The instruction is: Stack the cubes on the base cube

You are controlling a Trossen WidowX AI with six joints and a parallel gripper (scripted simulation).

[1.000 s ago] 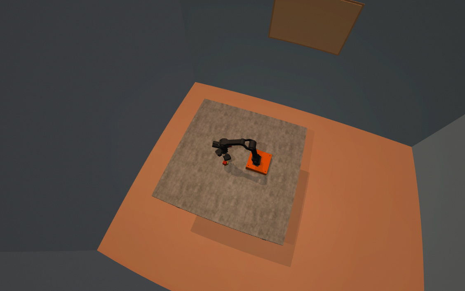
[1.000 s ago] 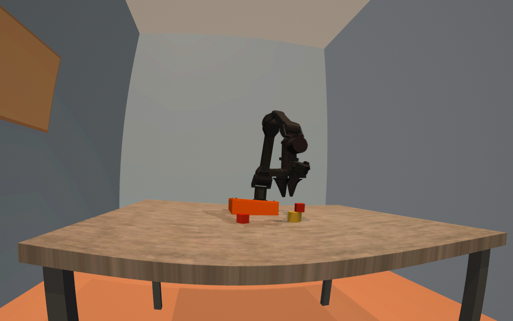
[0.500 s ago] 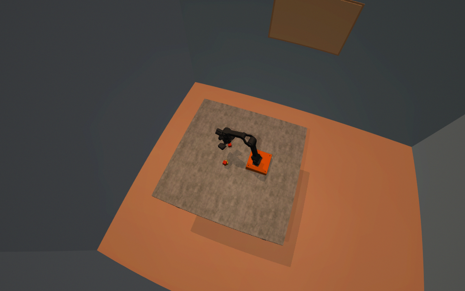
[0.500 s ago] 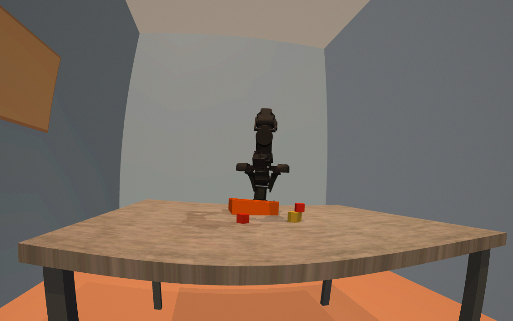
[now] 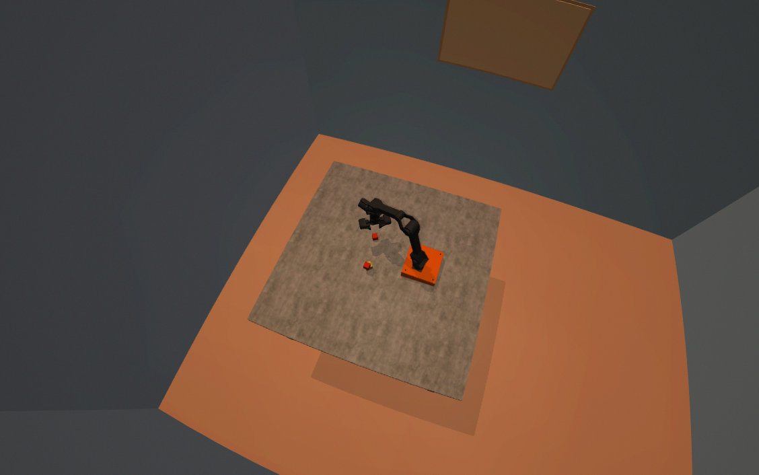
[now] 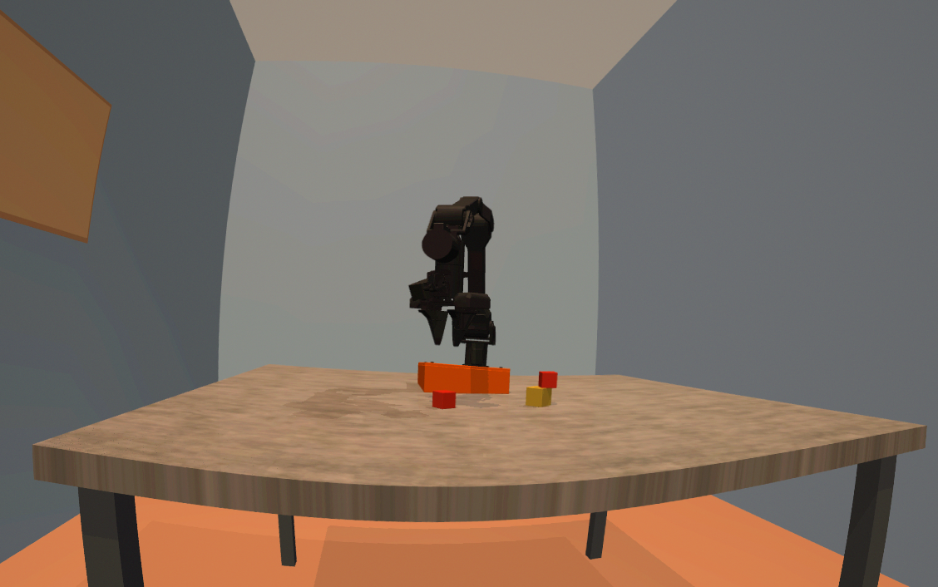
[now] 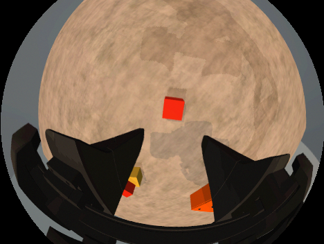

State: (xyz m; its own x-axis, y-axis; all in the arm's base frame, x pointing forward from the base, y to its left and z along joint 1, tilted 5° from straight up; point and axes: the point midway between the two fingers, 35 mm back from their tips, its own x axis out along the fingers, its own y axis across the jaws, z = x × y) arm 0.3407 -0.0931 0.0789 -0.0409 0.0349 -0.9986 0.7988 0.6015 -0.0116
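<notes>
A yellow cube (image 6: 537, 397) sits flat on the table, right of centre. One small red cube (image 6: 547, 379) rests level on its far right top corner, overhanging. The other red cube (image 6: 443, 399) lies flat on the table, well apart to the left.

Three cubes in all — two red, one yellow. One red cube (image 6: 443, 399) lies alone on the bench (image 6: 276, 442); the other red cube (image 6: 547, 378) sits on the yellow cube (image 6: 537, 397). One arm (image 6: 476, 256) — one orange base plate (image 6: 442, 377).
</notes>
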